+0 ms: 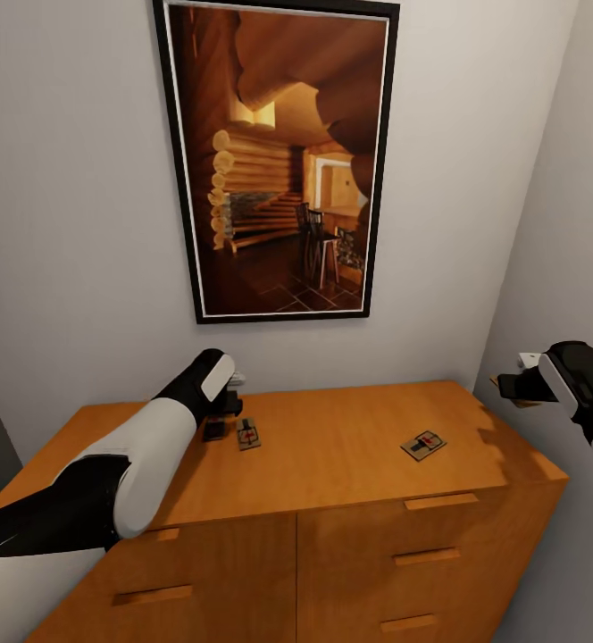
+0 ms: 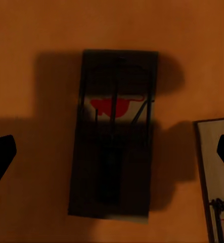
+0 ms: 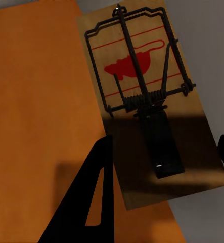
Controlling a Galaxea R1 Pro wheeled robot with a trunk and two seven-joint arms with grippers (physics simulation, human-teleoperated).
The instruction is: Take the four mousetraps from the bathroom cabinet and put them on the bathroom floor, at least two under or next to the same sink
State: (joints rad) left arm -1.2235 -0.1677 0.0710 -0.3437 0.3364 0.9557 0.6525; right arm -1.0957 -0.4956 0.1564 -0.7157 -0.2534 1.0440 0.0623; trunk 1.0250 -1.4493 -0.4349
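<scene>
Cabinet [image 1: 332, 464]: orange-brown chest against the far wall; three traps lie on its top.
Left gripper [image 1: 228, 404]: fingers spread wide, empty, hovering over the far-left part of the top.
Right gripper [image 1: 511, 386]: off the cabinet's right edge, fingers closed on the held mousetrap [image 3: 142, 66] by its long edges.
Shaded mousetrap [image 2: 114, 152]: flat on the top between the left fingertips, not touched.
Neighbour mousetrap [image 1: 248, 434]: just right of the shaded one.
Right mousetrap [image 1: 423, 444]: well apart, near the right end.
Handling: likely light, stiff and thin – pinch across the wooden edges, clear of the spring and wire bar.
Markings: red mouse silhouette and red lines – no readable writing.
</scene>
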